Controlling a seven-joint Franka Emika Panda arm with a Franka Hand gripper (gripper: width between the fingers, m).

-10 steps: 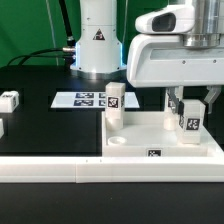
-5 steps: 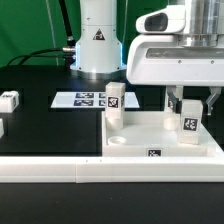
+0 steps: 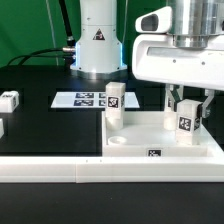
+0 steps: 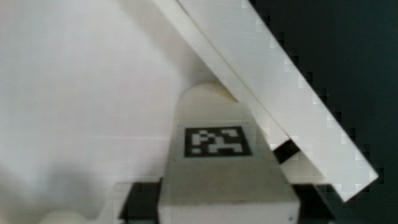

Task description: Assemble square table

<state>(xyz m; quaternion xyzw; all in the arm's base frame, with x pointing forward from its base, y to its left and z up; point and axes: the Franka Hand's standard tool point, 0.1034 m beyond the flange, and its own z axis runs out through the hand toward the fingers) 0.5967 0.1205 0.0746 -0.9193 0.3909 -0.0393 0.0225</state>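
The square table's white slab [image 3: 150, 128] lies flat at the exterior view's right, with a tag on its near edge. One white tagged leg [image 3: 115, 101] stands upright in its far left corner. My gripper [image 3: 188, 110] hangs over the slab's right side, shut on a second tagged leg [image 3: 188, 122] that stands upright with its lower end on or just above the slab. In the wrist view this leg [image 4: 217, 140] sits between my dark fingers [image 4: 143, 203], next to the slab's raised rim [image 4: 267, 80].
The marker board [image 3: 85, 99] lies on the black mat behind the slab. Two loose leg blocks [image 3: 8, 100] [image 3: 1, 127] rest at the far left. A long white rail [image 3: 90, 170] runs along the front. The arm's base [image 3: 97, 40] stands behind.
The wrist housing above the gripper has turned a good way, and the held leg has turned with it. The grip is unchanged.
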